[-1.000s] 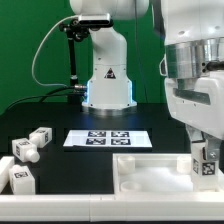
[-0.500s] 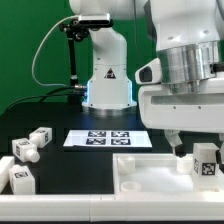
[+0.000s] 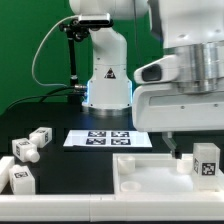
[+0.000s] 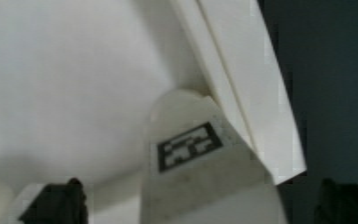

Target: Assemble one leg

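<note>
Gripper (image 3: 184, 156) had opened, fingers spread and empty, leaving the leg (image 3: 206, 160) standing in the tray (image 3: 135, 172) near the surface's front edge.

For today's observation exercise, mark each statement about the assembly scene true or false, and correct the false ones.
1. Three loose legs lie at the exterior view's left. True.
2. The gripper holds a leg. False: its fingers are apart, with nothing between them.
3. A leg stands on the tray. True.
4. The marker board rests on the tray. False: it lies on the black table beyond it.
5. The table surface is white. False: it is black.
</note>
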Tool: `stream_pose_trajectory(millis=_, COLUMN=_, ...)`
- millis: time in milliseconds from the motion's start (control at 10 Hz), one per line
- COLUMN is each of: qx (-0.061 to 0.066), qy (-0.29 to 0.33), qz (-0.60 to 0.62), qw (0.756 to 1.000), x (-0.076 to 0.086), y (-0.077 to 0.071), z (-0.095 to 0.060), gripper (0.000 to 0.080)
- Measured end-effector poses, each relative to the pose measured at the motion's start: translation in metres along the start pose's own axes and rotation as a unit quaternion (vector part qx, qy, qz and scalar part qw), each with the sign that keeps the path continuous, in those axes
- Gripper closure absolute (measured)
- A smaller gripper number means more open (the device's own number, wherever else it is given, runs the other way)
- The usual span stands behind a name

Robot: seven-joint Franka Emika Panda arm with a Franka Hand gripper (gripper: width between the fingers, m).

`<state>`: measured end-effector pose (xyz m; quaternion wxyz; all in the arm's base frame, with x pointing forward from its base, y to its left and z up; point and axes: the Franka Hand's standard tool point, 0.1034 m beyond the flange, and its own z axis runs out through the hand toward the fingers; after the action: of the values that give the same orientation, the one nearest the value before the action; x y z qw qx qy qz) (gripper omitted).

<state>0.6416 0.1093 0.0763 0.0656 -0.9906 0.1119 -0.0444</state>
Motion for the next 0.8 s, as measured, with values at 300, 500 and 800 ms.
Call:
stream_pose_trajectory(millis=300, qx=0.001, qy=-0.001, qz=0.037, qw=0.999, x=-0.0004, y=0.0010, z=0.0006, gripper=0.0179)
stream_pose_trajectory(millis=500, qx=0.001, qy=-0.001, qz=0.103, qw=0.995, x=-0.0003, y=0.0029, z=0.0008, gripper=0.0512)
stream_pose_trajectory(millis=800, qx=-0.011, qy=-0.011, qz=0.317, qw=0.948, x=-0.0043, y=0.0021, z=0.0010, gripper=0.0510)
